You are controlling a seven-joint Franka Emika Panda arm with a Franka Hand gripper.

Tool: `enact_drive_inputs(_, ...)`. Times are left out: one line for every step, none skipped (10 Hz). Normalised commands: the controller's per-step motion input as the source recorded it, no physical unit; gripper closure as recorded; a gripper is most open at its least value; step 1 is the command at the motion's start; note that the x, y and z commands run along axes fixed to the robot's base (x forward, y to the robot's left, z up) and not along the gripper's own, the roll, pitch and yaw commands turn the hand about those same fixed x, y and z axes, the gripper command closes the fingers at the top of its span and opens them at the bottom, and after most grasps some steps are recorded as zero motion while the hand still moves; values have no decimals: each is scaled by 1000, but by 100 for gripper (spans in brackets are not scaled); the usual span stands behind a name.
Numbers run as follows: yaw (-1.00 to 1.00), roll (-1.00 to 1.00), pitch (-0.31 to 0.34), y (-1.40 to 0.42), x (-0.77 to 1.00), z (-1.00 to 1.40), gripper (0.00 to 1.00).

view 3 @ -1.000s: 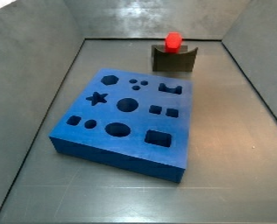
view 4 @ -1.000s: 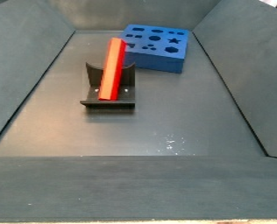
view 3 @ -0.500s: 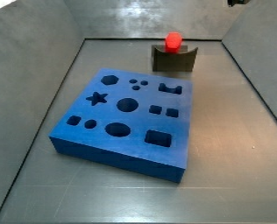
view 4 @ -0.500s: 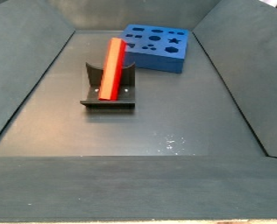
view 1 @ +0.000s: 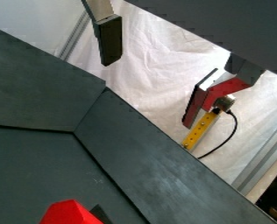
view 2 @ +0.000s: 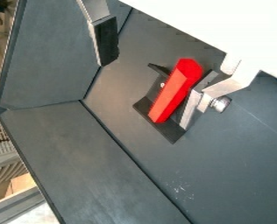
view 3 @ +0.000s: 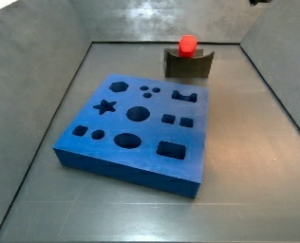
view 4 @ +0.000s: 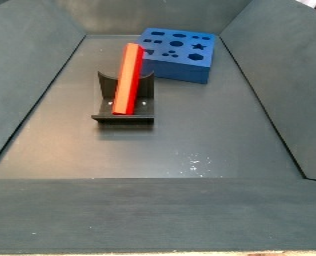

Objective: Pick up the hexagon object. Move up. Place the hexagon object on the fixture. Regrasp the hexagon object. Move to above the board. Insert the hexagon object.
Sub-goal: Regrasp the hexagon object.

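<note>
The red hexagon object (view 3: 187, 45) rests leaning on the dark fixture (view 3: 188, 66), one end low on the base and the other up in the notch; in another side view the hexagon object (view 4: 126, 78) lies along the fixture (view 4: 123, 115). The blue board (view 3: 115, 157) lies flat in front of it and shows in another side view too (view 4: 185, 68). My gripper (view 2: 152, 70) is open and empty, high above the hexagon object (view 2: 173, 87). Only a small dark part of the gripper (view 3: 253, 2) shows at a side view's top edge. In the wrist view of the gripper (view 1: 156, 70), a red end of the hexagon object (view 1: 71, 213) shows.
Sloped grey walls (view 3: 39, 104) enclose the dark floor (view 4: 188, 150) on all sides. Beyond a wall, white sheeting (view 1: 165, 61) and a yellow bracket with holes (view 1: 202, 131) show in a wrist view.
A small dark part of my gripper has come into a side view at its top edge. The hexagon object, fixture and board have not moved.
</note>
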Motion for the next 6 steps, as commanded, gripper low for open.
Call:
enact_drive_inputs(94,172,17,-62,700,-37,0)
enact_drive_inputs(91,165,25,-60,694,-39,0)
enact_drive_inputs(90,156,37,-60,685,-41,0)
enact_drive_inputs(93,148,47,-61,677,-40,0)
enact_drive_inputs(94,144,54,-60,671,-40,0)
enact_drive_inputs(95,143,56,-58,670,-41,0)
